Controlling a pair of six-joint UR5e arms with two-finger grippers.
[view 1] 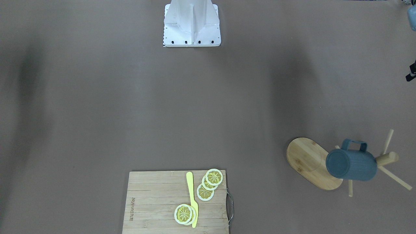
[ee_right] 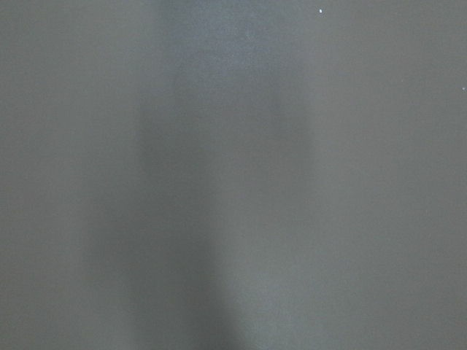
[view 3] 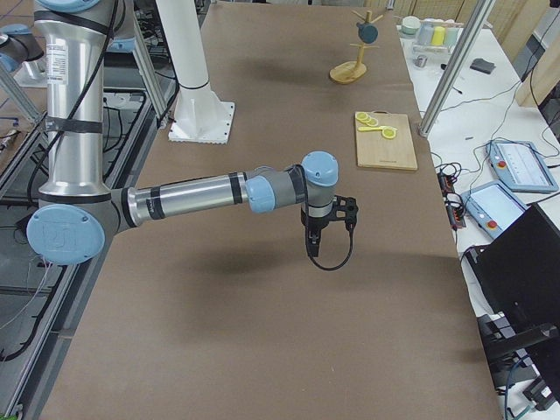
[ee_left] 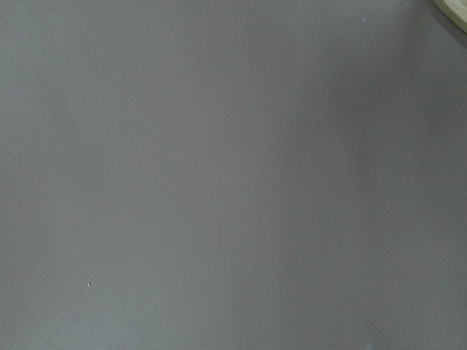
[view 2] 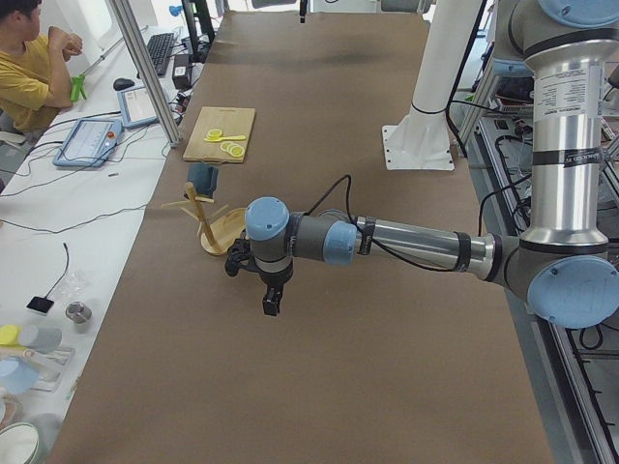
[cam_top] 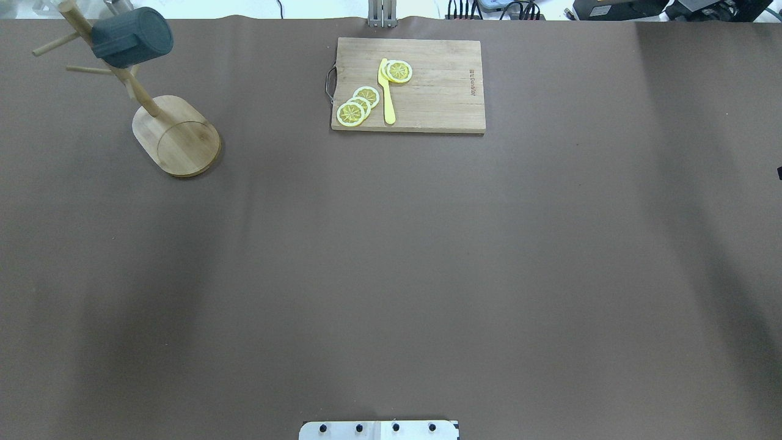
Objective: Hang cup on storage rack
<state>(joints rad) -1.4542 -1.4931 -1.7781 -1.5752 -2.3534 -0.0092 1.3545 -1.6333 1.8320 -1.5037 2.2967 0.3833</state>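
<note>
The dark slate-blue cup [view 1: 352, 164] hangs on its side from a peg of the bamboo storage rack [view 1: 307, 159], with its mouth over the peg. Both stand at the table's far left in the overhead view, the cup [cam_top: 131, 38] above the rack's oval base [cam_top: 183, 137]. No gripper touches them. My left gripper [view 2: 273, 304] shows in the exterior left view, hovering above the open table. My right gripper [view 3: 313, 243] shows in the exterior left and right views, far from the rack [view 3: 348, 73]. I cannot tell whether either is open or shut.
A slatted cutting board [cam_top: 440, 85] with lemon slices [cam_top: 359, 104] and a yellow knife [cam_top: 387, 91] lies at the far middle of the table. The robot's white base [view 1: 191, 26] stands at the near edge. A person [view 2: 29, 77] sits beyond the table's far side.
</note>
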